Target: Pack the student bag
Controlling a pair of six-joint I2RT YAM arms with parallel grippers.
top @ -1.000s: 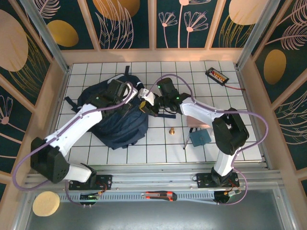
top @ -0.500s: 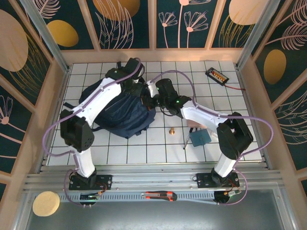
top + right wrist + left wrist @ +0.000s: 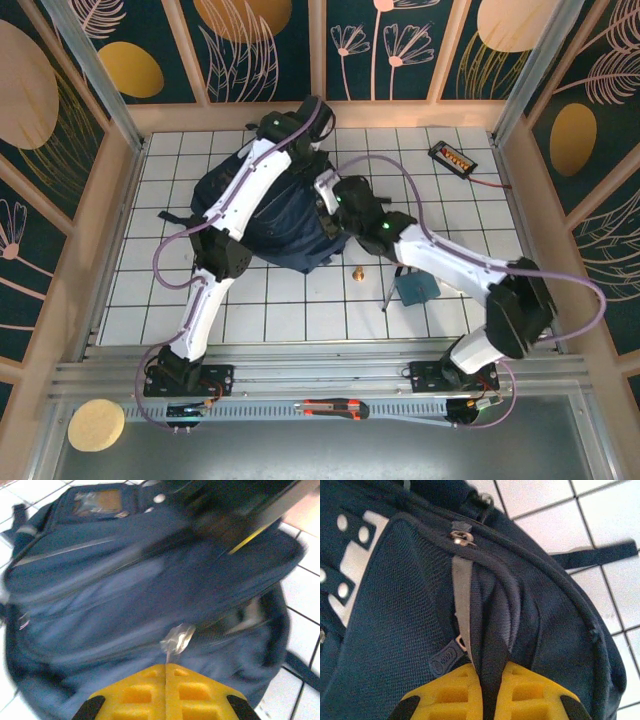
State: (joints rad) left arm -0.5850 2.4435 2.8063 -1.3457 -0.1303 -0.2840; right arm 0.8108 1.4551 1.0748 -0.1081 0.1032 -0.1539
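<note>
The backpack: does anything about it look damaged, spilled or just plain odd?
Nothing looks torn or spilled. The student bag lies slumped and bunched up rather than standing. The left gripper pinches its black strap, and the right gripper seems to pinch a silver zip pull, though that wrist view is blurred.

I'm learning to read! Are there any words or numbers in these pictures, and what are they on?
No text is readable.
Rubber tab on the backpack zipper: raised letters, too small to read.
Backpack patch: too blurred.
Black gadget at the back right: marks too small.
</note>
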